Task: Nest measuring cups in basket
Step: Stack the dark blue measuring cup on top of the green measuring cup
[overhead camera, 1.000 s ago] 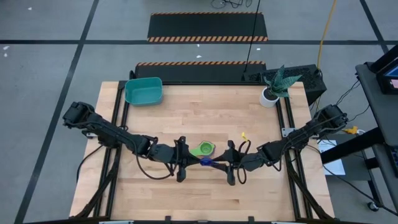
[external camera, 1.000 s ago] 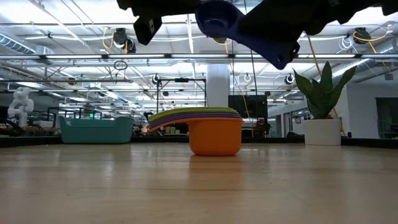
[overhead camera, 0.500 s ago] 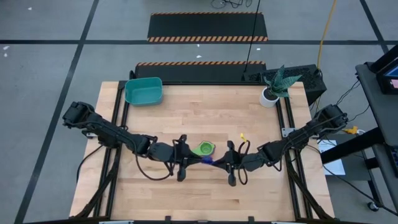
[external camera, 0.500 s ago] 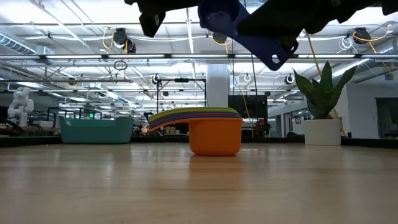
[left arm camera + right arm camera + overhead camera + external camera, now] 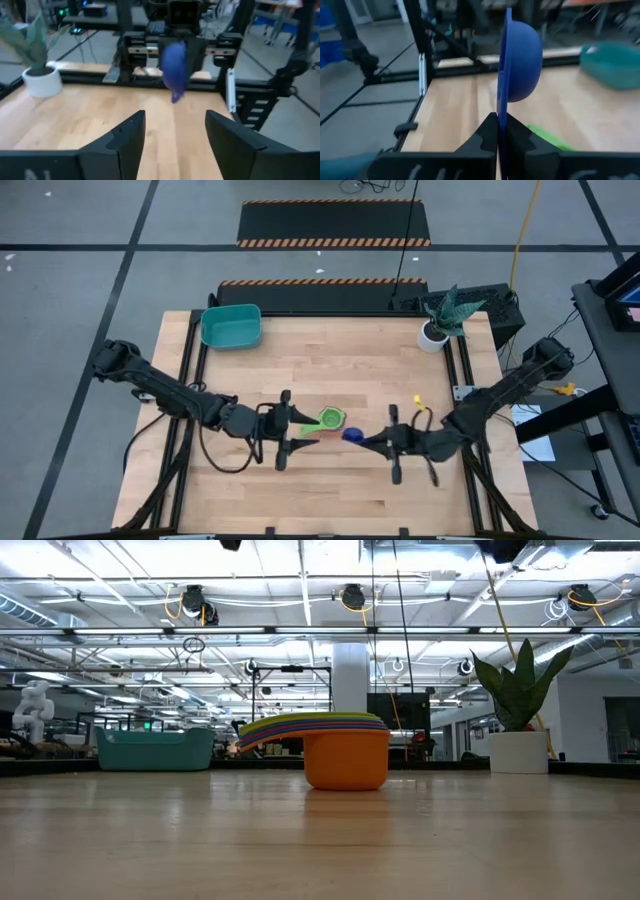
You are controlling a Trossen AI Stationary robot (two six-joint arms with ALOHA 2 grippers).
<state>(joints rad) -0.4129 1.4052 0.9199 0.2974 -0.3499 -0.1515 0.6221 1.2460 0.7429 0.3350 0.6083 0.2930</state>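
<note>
The dark blue cup [image 5: 353, 435] has been handed over: right gripper [image 5: 372, 441] clamped on its handle, left gripper [image 5: 306, 430] spread apart, clear of the cup, which is not yet stacked on the nested cups [image 5: 331, 419].

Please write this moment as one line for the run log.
right end effector: shut on blue cup | left end effector: open, empty | nested cups: on table | basket: far corner

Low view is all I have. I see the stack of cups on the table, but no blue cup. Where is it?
Observer: The right gripper holds the blue cup in the air, shut on its handle.
Operator: And the other arm?
Observer: The left gripper is open and empty, facing that cup.
Operator: Is the stack inside the basket?
Observer: No. The stack stands on the table, well apart from the basket.
</note>
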